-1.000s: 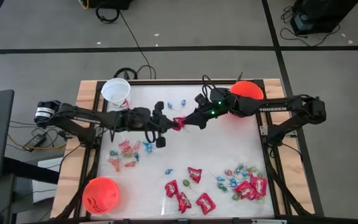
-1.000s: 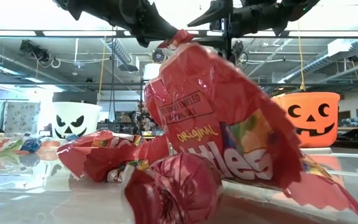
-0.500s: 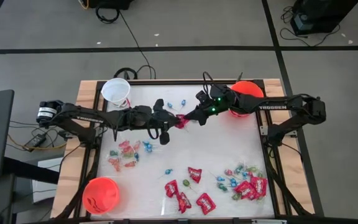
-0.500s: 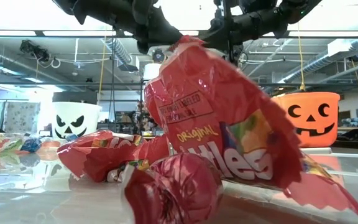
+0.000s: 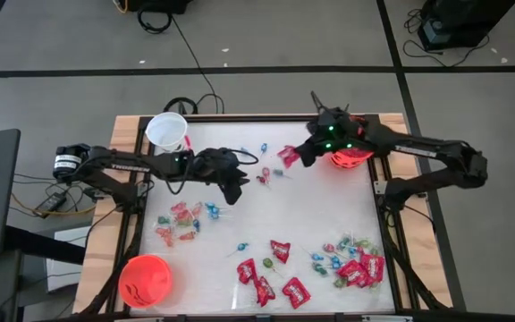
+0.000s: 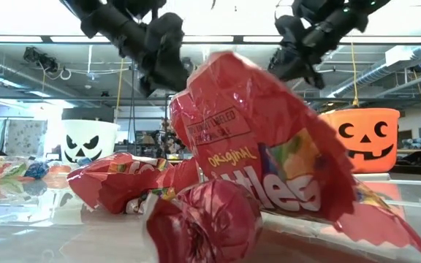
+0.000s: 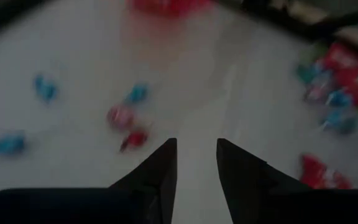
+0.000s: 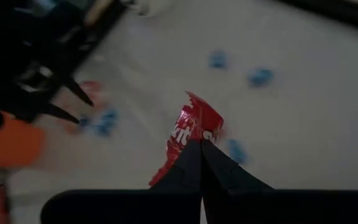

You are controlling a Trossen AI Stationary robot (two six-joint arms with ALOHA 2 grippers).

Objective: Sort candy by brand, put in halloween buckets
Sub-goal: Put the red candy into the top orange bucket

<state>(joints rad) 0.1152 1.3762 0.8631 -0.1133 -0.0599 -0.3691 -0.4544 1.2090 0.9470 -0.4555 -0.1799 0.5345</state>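
The red packet [image 5: 287,156] has passed from the left fingers [image 5: 240,186], now parted and empty, to the right fingers [image 5: 299,157], clenched on it just beside the orange bucket [image 5: 350,157], while most candy [image 5: 351,265] waits unsorted on the desk [image 5: 320,215].

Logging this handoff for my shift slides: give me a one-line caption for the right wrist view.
Right hand shut on a red candy packet, held above the white table.

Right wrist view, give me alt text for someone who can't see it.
The right gripper, fingers shut, pinches a red candy packet above the white table. Blue-wrapped candies lie scattered below, and the left arm's open gripper shows farther off.
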